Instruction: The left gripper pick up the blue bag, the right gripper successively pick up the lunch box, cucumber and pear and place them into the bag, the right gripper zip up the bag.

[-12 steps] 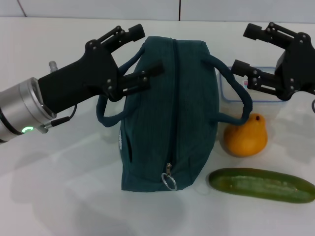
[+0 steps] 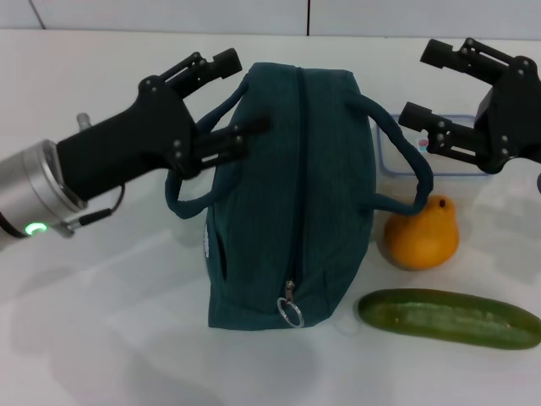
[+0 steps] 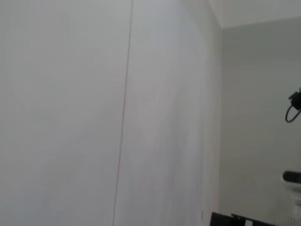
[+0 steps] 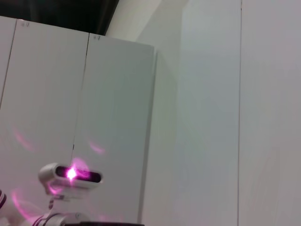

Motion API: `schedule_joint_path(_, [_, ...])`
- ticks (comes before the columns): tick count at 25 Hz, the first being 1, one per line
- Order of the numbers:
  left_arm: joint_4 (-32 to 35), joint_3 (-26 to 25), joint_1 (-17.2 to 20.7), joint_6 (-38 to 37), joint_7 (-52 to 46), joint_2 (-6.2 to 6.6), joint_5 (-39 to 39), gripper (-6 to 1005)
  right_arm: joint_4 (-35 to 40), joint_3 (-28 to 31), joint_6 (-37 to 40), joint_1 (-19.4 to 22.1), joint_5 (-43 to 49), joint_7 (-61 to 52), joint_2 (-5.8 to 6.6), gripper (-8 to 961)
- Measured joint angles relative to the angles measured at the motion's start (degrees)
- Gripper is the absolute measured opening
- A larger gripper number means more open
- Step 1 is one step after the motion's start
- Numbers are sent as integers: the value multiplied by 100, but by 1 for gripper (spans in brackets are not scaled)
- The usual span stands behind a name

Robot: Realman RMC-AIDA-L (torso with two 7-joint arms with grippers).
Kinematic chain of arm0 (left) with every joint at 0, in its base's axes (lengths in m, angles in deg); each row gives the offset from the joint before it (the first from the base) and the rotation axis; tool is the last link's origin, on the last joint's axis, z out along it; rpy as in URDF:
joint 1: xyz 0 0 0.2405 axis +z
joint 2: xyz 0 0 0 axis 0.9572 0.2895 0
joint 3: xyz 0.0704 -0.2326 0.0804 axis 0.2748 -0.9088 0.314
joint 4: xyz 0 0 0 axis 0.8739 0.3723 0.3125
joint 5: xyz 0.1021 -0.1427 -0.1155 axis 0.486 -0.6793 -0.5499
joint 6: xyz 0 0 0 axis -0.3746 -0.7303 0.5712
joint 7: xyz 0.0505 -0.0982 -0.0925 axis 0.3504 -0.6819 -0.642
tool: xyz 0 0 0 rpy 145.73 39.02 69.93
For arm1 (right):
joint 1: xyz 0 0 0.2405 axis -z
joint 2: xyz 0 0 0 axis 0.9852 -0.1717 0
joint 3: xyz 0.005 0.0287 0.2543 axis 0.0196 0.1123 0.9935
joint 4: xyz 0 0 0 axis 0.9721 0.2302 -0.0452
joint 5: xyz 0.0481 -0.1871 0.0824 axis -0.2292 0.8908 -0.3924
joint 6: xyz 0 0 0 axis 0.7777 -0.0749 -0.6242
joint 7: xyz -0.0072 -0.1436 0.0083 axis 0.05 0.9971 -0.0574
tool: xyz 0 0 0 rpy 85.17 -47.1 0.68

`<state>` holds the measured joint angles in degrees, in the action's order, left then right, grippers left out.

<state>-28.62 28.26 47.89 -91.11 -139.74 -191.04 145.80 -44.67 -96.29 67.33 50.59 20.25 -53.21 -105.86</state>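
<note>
Left gripper (image 2: 239,91), fingers spread, is backing slightly toward 9 o'clock from the blue bag (image 2: 292,199) sitting mid-surface, while right gripper (image 2: 420,83), fingers spread, is hovering unchanged at 2 o'clock.

A lab or test room is suggested: a plain white table (image 2: 101,338) is set against bare white wall panels (image 4: 197,117), and an arm-mounted sensor (image 4: 70,175) with a glowing pink light is seen nearby.
</note>
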Motion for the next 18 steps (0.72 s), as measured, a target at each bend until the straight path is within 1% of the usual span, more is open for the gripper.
schedule_joint_path(4, [692,-17,77,45,-1133,52,64,861,89,0,8,7,-14,-6,0,721])
schedule_joint_path(5, [692,-17,77,45,-1133,52,64,860,112,0,8,12,-14,-6,-1,721])
schedule_joint_path(6, [1212,-33,90,78,-2199,129,174,860,148,11,8,19,-14,-8,0,721])
schedule_joint_path(8, [1650,-35,104,107,-2961,178,355,860,191,49,8,28,-15,-16,-1,721])
schedule_joint_path(9, [1888,-41,117,152,-3272,170,521,856,196,65,7,30,-15,-17,-3,721])
schedule_joint_path(10, [2100,-48,137,232,-3467,135,670,853,199,82,7,30,-16,-16,-5,721])
schedule_joint_path(13, [2701,41,274,646,-3855,-30,1106,842,205,126,6,32,-17,-11,-13,721])
schedule_joint_path(15, [2902,240,350,897,-4018,-53,1224,835,213,157,0,28,-18,-11,-22,721])
schedule_joint_path(18, [2974,497,367,1178,-4151,-39,1280,824,232,285,1,22,-19,-10,-47,721])
